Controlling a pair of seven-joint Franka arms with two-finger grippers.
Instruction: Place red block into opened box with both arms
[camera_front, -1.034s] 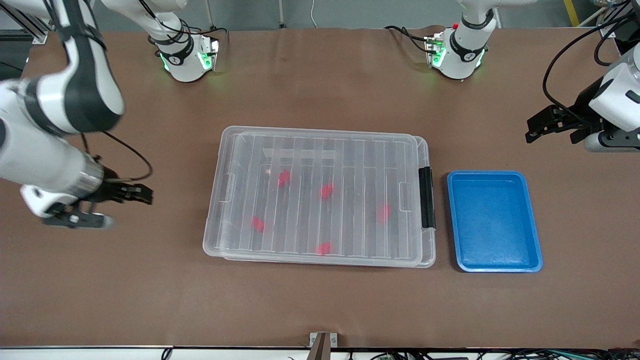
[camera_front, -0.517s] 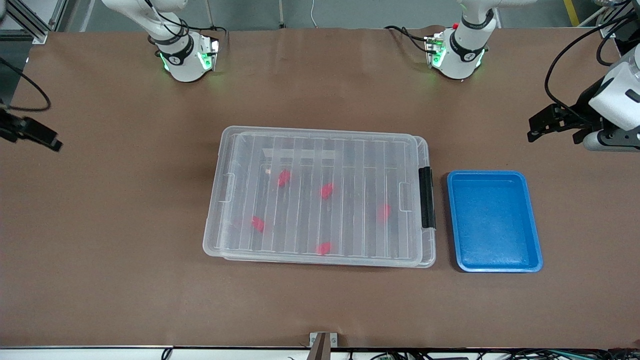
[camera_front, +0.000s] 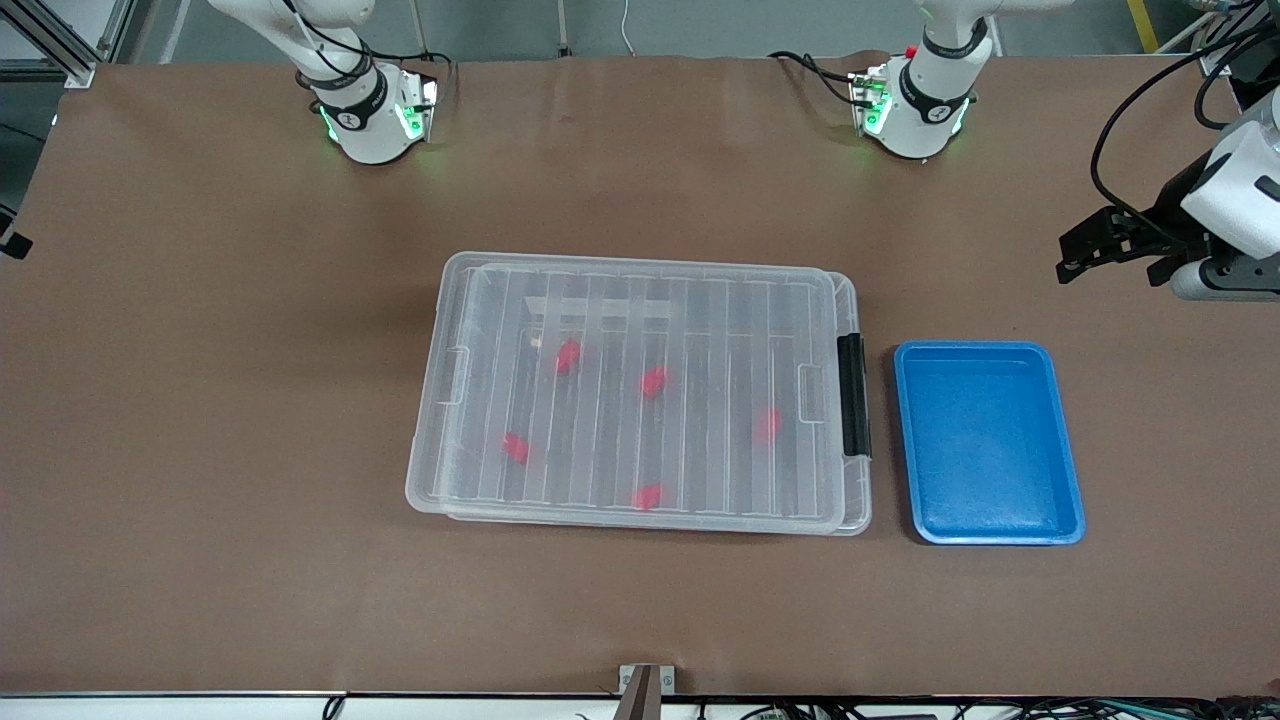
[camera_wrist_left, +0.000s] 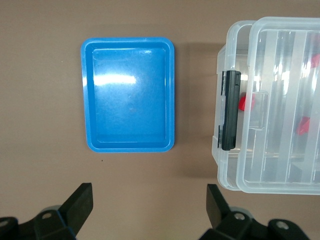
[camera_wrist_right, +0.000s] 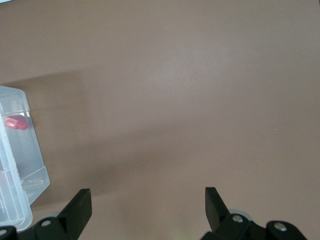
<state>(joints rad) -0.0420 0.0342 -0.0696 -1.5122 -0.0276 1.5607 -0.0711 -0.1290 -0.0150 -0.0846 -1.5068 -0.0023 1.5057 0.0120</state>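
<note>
We look down on a broad brown tabletop (camera_front: 250, 560), matte and faintly creased, with a grey floor showing along the edge where the two white arm bases stand, each lit green at its foot.

At the middle of the tabletop lies the large clear plastic rectangular storage box (camera_front: 450, 390), its ribbed see-through lid (camera_front: 700, 330) resting on top, slightly offset from the base. A black latch (camera_front: 853, 395) sits on the short side toward the left arm's end.

Through the lid we see five small bright red plastic blocks inside the box, scattered well apart; one red block (camera_front: 567, 355) lies farther from the front camera than the rest, and another (camera_front: 648, 496) lies nearest to it.

Just beside the latch end, apart from the box, sits a shallow blue plastic rectangular tray (camera_front: 1068, 440).

The left arm's black two-finger gripper (camera_front: 1090, 245) hangs over bare tabletop at the left arm's end. In its wrist view we see the left gripper (camera_wrist_left: 150, 207) with jaws spread wide and holding nothing.

The right arm's gripper barely shows in the front view, only a dark tip at the frame's edge. Its wrist view shows the right gripper (camera_wrist_right: 147, 205) over bare tabletop near a box corner, jaws wide apart and holding nothing.
</note>
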